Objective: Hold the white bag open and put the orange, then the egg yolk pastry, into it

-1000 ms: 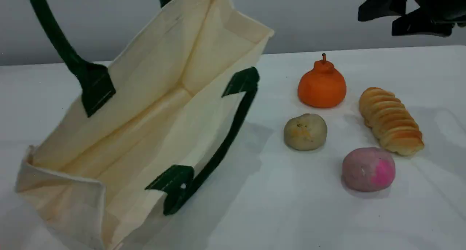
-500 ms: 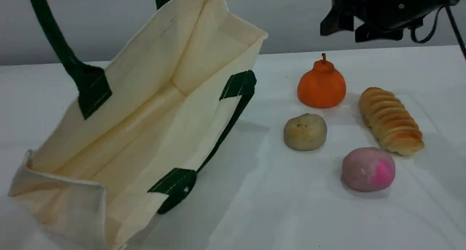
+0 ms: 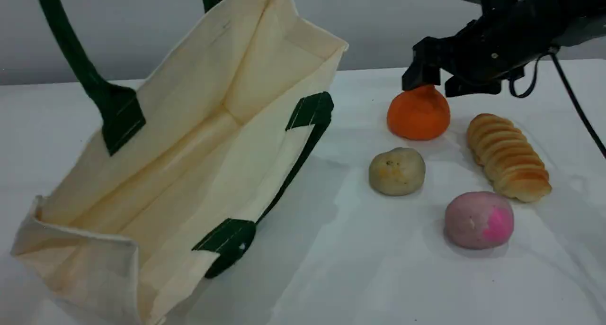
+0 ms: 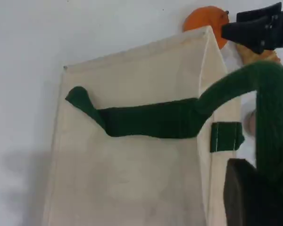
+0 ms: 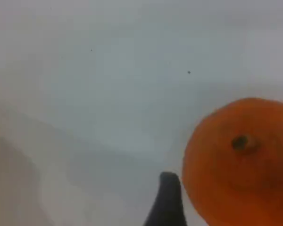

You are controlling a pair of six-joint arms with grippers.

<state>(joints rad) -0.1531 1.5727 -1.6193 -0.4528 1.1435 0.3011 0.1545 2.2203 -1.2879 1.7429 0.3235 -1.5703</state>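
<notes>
One white counter [image 3: 331, 277] carries everything. Well to the left of the orange [image 3: 419, 114], the white bag [image 3: 189, 140] stands tilted with its mouth wide open, and nothing shows inside it. Its far handle [image 3: 71, 50] runs up out of the scene view, pinched in the closed left gripper [image 4: 254, 193]. The right gripper [image 3: 434, 85] hangs over the orange with its jaws spread wide, one on each side of the fruit's top; whether they touch it cannot be told. A ridged bread roll [image 3: 506, 157] lies just right of the orange. A pink ball [image 3: 478, 219] sits nearer the camera than the orange and to its right. The egg yolk pastry [image 3: 396, 171] rests just in front of the orange, slightly left.
</notes>
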